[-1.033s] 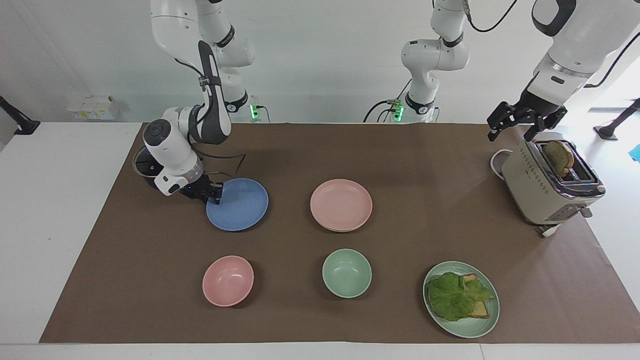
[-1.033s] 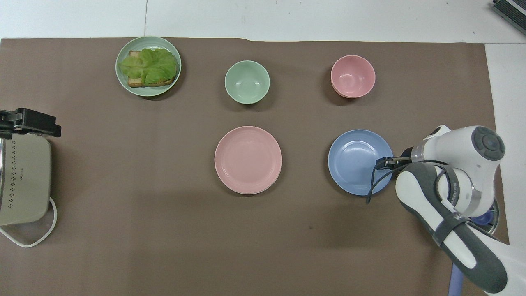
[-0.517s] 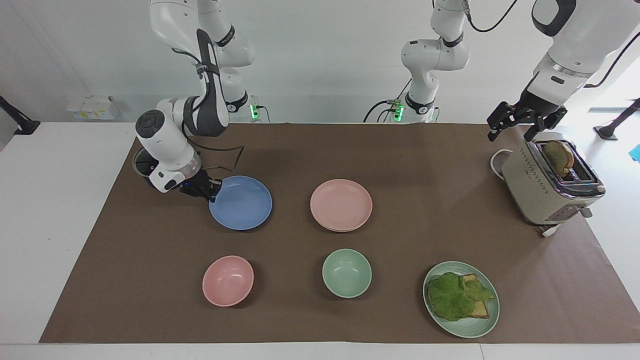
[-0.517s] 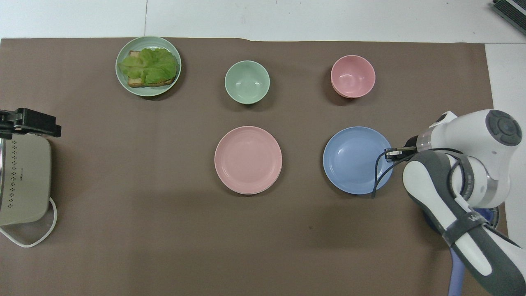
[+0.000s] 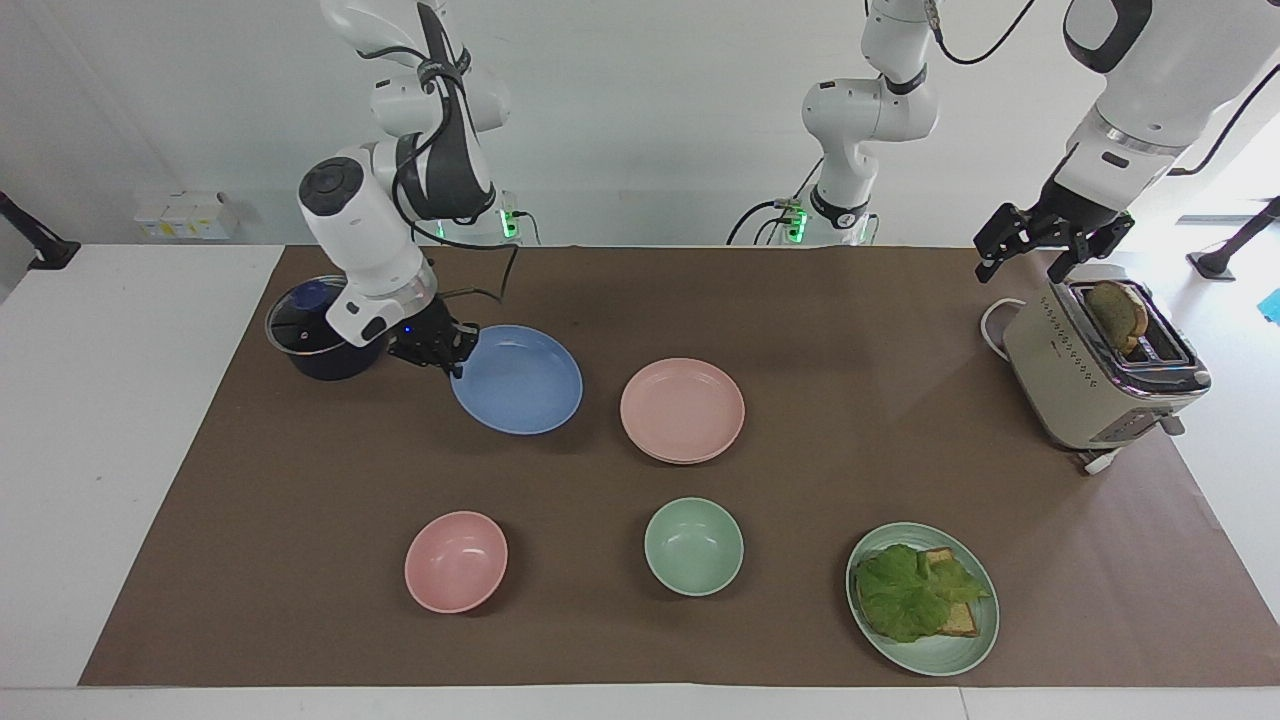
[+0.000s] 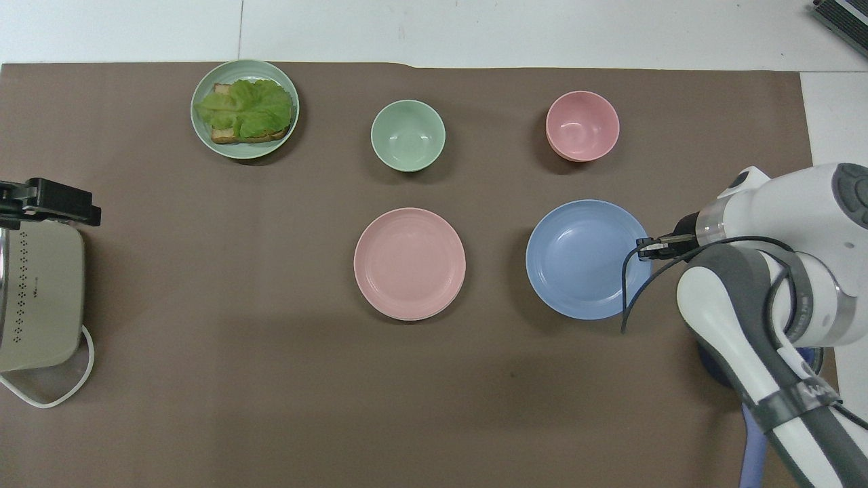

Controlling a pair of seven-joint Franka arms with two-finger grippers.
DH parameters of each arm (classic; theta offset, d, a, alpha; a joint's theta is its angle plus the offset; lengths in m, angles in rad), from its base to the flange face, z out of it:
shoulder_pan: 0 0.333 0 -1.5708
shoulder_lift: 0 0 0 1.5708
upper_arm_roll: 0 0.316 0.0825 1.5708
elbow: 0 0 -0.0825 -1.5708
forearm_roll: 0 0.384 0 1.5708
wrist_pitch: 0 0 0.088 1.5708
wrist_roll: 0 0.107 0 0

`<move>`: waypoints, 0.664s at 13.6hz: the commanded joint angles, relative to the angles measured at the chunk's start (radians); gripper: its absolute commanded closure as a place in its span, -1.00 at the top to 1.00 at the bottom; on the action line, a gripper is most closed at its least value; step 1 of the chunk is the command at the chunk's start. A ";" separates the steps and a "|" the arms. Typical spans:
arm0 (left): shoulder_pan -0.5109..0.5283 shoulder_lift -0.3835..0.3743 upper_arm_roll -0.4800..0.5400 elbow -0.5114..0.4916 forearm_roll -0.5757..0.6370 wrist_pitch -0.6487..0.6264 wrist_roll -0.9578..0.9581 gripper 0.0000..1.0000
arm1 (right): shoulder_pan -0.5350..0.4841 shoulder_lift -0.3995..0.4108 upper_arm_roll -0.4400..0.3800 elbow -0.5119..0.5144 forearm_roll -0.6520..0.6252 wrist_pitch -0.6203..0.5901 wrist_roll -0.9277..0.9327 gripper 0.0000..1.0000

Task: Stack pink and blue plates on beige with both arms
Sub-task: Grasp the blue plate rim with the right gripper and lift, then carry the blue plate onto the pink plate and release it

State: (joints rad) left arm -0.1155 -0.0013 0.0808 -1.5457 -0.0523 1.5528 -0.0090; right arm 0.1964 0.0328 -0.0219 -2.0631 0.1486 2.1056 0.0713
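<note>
Pinching the blue plate (image 5: 517, 380) by its rim at the edge toward the right arm's end of the table, the right gripper (image 5: 449, 357) has it lifted off the brown mat (image 5: 800, 300), tilted a bit, fingers pressed tight on the rim. In the overhead view the gripper sits at approx 3 o'clock on that plate. Pink plate (image 5: 682, 410) lies flat mid-mat, w/ a paler rim peeking under its edge; can't tell if that's the beige plate. From the pink plate in the facing view: blue plate at 9 o'clock, green bowl (image 5: 693, 546) at 6, pink bowl (image 5: 456, 561) at 8, green plate w/ lettuce & toast (image 5: 922, 598) at approx 4. Left gripper (image 5: 1040, 245) waits w/ fingers spread, over the toaster (image 5: 1095, 370). A dark lidded pot (image 5: 310, 335) stands by the right arm.
</note>
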 commanded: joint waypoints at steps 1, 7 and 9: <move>0.000 -0.006 -0.003 -0.002 0.019 -0.014 0.009 1.00 | 0.084 0.001 0.007 0.015 0.023 0.022 0.123 -1.00; 0.000 -0.006 -0.003 -0.002 0.017 -0.014 0.009 1.00 | 0.253 0.064 0.010 0.023 0.129 0.161 0.316 -1.00; 0.000 -0.006 -0.003 -0.002 0.019 -0.014 0.009 1.00 | 0.281 0.094 0.010 0.021 0.131 0.209 0.332 -1.00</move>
State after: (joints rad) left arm -0.1155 -0.0013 0.0808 -1.5457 -0.0523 1.5528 -0.0090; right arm 0.4671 0.0918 -0.0132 -2.0547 0.2541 2.2760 0.3849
